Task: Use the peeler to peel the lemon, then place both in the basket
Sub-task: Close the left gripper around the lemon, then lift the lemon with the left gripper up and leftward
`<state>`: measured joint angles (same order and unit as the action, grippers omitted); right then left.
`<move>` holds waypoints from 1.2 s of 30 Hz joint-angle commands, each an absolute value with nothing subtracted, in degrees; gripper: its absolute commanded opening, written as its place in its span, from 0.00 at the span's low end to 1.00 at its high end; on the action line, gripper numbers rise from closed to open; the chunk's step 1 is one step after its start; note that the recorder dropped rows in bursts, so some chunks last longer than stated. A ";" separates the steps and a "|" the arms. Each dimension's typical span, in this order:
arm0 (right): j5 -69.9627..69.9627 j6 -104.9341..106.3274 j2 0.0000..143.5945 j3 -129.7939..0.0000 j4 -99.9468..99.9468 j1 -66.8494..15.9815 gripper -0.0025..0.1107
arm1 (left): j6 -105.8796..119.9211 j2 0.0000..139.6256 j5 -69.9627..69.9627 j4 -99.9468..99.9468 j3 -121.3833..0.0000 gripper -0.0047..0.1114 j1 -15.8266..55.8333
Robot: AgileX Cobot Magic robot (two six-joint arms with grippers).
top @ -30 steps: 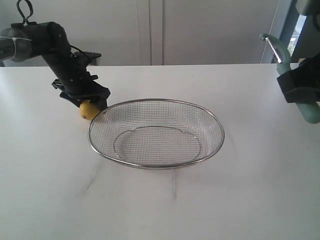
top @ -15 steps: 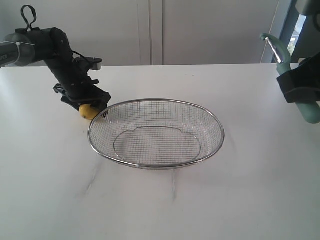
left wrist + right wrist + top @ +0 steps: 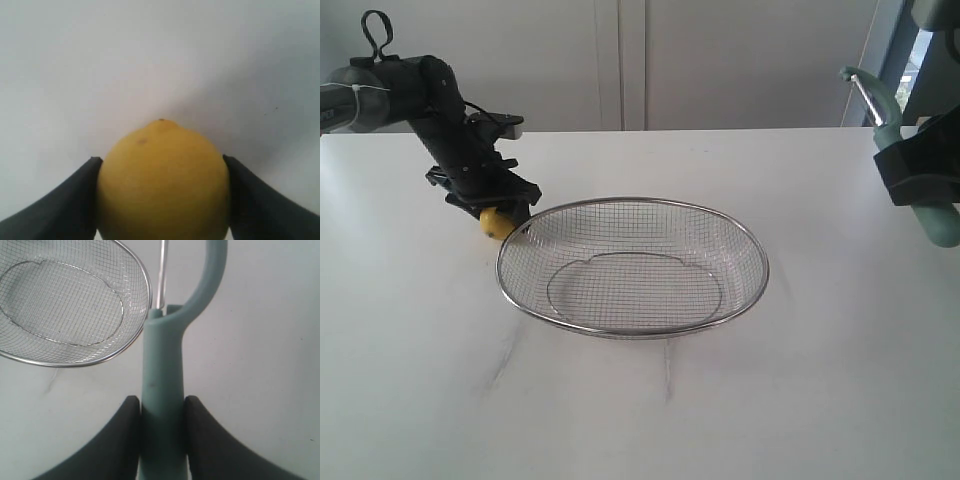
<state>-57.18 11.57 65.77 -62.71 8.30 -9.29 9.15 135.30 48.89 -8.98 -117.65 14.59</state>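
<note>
The yellow lemon (image 3: 497,222) rests low at the table, just outside the left rim of the wire-mesh basket (image 3: 760,262). My left gripper (image 3: 498,218) is shut on it; in the left wrist view the lemon (image 3: 162,182) fills the space between both black fingers (image 3: 60,205). My right gripper (image 3: 920,175) hangs at the far right edge, shut on the teal handle of the peeler (image 3: 910,150), whose blade head points up. In the right wrist view the peeler (image 3: 162,390) stands between the fingers (image 3: 115,440), with the basket (image 3: 142,277) beyond it.
The white table (image 3: 640,400) stretches around the basket, with faint grey veins in front of it. A pale wall with cabinet seams stands behind the table's far edge.
The left arm has stayed nearly still over the second, with the lemon by the basket's left rim. The right arm and peeler have stayed put.
</note>
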 commanded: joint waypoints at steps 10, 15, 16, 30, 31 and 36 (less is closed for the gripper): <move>-56.91 11.72 65.30 -62.74 8.35 -9.20 0.02 | 8.84 133.88 53.15 -1.66 -118.36 0.04 14.66; -56.91 11.72 65.30 -62.74 8.35 -9.20 0.02 | 8.84 131.91 54.88 -1.54 -118.36 0.04 14.66; -56.91 11.72 65.30 -62.74 8.35 -9.20 0.02 | 8.84 131.28 55.20 -1.54 -118.36 0.04 14.66; -56.91 11.72 65.30 -62.74 8.35 -9.20 0.02 | 8.84 122.50 68.87 -1.43 -118.36 0.04 14.66; -56.91 11.72 65.30 -62.74 8.35 -9.20 0.02 | 8.84 121.68 69.96 -1.43 -118.36 0.04 14.66; -56.91 11.72 65.30 -62.74 8.35 -9.20 0.02 | 8.84 119.40 69.96 -1.88 -118.36 0.04 14.66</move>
